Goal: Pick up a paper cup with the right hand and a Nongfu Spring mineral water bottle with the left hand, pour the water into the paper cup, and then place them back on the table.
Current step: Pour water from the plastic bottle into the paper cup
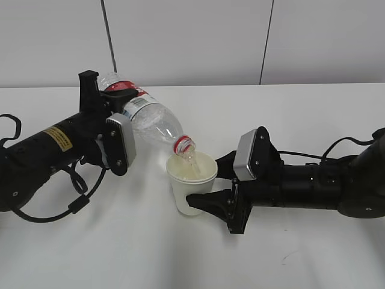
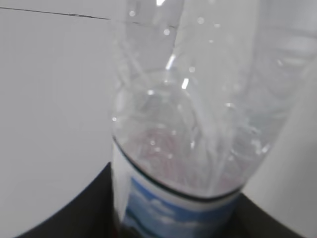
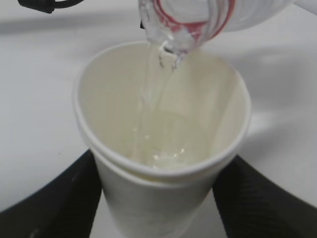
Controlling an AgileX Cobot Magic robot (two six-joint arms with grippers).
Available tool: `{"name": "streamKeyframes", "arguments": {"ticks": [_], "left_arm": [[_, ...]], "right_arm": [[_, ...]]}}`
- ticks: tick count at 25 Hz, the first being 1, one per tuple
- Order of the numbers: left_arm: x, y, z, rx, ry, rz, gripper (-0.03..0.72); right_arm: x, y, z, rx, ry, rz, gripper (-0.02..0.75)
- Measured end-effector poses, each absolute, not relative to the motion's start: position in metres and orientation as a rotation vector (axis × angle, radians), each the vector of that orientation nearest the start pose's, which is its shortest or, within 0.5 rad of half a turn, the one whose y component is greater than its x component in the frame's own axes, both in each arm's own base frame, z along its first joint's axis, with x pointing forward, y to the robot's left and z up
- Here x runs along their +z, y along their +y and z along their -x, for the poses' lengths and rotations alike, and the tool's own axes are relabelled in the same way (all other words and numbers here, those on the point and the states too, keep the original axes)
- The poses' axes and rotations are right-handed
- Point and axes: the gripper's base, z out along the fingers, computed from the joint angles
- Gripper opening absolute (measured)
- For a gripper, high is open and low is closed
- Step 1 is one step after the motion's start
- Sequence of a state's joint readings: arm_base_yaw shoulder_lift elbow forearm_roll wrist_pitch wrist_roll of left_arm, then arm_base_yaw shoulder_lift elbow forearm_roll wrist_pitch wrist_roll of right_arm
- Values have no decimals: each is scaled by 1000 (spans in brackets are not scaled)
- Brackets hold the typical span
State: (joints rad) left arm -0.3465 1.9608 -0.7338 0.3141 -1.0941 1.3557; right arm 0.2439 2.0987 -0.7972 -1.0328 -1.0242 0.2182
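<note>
My left gripper (image 1: 111, 99) is shut on the Nongfu Spring bottle (image 1: 147, 117) and holds it tilted down to the right. The bottle's red-ringed mouth (image 1: 184, 144) sits over the paper cup (image 1: 191, 183), and water runs into it. In the left wrist view the clear bottle (image 2: 198, 114) fills the frame between the black fingers (image 2: 74, 213). My right gripper (image 1: 210, 186) is shut on the white cup. In the right wrist view the cup (image 3: 161, 144) stands between two black fingers (image 3: 49, 203), with water in its cream inside and the bottle mouth (image 3: 190, 22) above its rim.
The white table (image 1: 180, 259) spreads all round, with a small dark scuff (image 1: 287, 257) at the front right. Black cables (image 1: 78, 192) loop under the left arm. A grey wall (image 1: 240, 42) stands behind the table's far edge.
</note>
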Motion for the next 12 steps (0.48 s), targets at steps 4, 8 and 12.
{"name": "streamKeyframes", "arguments": {"ticks": [4,8,12], "left_arm": [[145,-144,-326,656,825,-1458,307],[145,-144,-326,659,823,-1460,307],[145,-144,-326,663,819,-1463,307]], "right_arm": [[90,146,-311,686,1606,1150,503],[89,146,-311,686,1603,1158,503],[89,146,-311,684,1599,1162,503]]}}
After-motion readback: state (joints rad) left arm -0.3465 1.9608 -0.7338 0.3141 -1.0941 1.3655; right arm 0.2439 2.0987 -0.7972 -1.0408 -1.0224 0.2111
